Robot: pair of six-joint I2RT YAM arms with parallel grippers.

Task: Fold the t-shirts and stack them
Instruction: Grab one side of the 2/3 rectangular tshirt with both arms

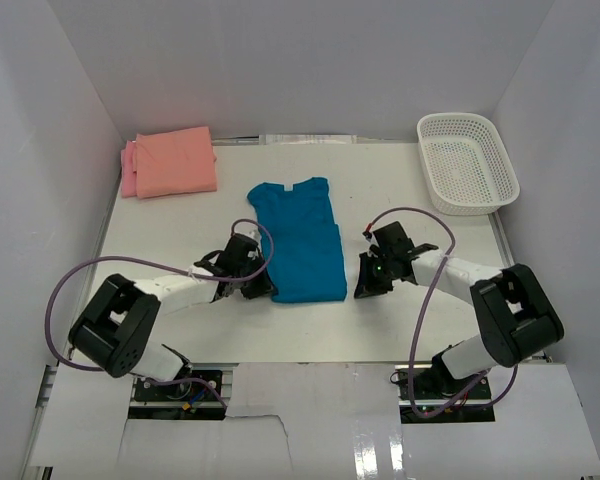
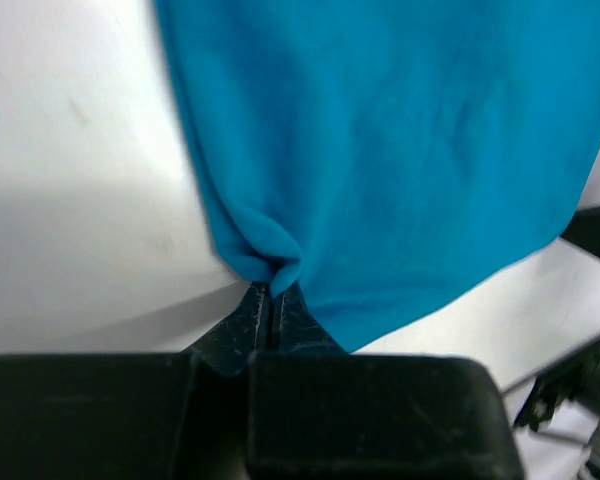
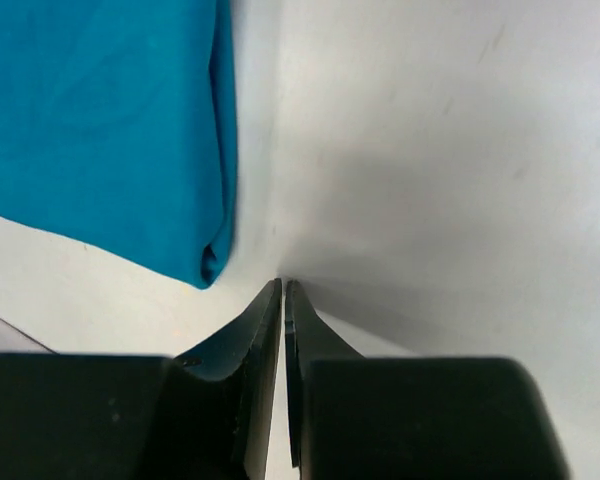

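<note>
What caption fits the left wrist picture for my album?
Left gripper pinches the edge of the teal t-shirt on the white table.

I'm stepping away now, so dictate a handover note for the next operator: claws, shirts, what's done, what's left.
Left claw: shut on the near left corner of the teal shirt.
Right claw: shut, empty, beside its near right corner.
The teal shirt lies mid-table, sleeves folded in.
Done: orange shirt folded atop pink shirt, far left.
Left: finish folding teal, stack it there.

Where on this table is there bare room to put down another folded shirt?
Free: the stretch between the teal t-shirt and the basket. Crowded: its near corners, where the left gripper and right gripper sit.
</note>
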